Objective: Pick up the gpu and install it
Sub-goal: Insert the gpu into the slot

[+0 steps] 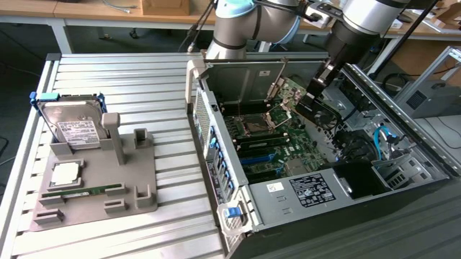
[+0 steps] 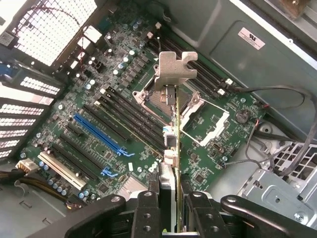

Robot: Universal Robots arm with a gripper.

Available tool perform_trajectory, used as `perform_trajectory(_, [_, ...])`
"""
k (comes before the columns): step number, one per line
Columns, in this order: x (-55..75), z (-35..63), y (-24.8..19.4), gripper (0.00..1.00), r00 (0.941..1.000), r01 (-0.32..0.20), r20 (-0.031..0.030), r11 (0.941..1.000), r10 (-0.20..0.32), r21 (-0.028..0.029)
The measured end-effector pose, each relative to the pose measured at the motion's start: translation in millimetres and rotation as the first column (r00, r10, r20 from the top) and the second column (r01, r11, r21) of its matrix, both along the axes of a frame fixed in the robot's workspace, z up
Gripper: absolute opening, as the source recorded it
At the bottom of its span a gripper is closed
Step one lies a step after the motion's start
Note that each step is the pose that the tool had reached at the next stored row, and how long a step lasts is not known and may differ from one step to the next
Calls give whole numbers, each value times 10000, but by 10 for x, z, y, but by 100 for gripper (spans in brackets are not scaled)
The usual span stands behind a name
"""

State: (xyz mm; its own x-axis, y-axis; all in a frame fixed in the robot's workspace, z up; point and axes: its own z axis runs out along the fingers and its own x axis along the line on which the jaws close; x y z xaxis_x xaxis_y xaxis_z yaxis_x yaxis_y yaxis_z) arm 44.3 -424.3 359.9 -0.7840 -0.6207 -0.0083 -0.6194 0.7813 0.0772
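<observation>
The gpu (image 1: 317, 109), a flat card with a dark face and a green back, hangs tilted inside the open computer case (image 1: 303, 189), above the motherboard (image 1: 277, 148). My gripper (image 1: 318, 86) comes down from above and is shut on the card's upper edge. In the wrist view the gpu (image 2: 177, 144) is seen edge-on, its silver bracket (image 2: 174, 69) at the far end. My gripper (image 2: 174, 218) clamps it between two black fingers (image 2: 147, 213). The card floats over the board near the processor socket (image 2: 163, 99), touching no slot.
A grey fixture plate (image 1: 137, 183) on the slatted table holds a hard drive (image 1: 70, 125), a processor chip (image 1: 65, 171) and a RAM stick (image 1: 83, 190). The case's walls, drive cage (image 1: 392, 172) and loose cables (image 2: 277, 99) hem in the card.
</observation>
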Motion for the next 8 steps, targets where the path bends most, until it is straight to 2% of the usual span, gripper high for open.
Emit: perform_trajectory(8, [0, 0, 0, 27, 9992, -412, 0, 9992, 412, 0])
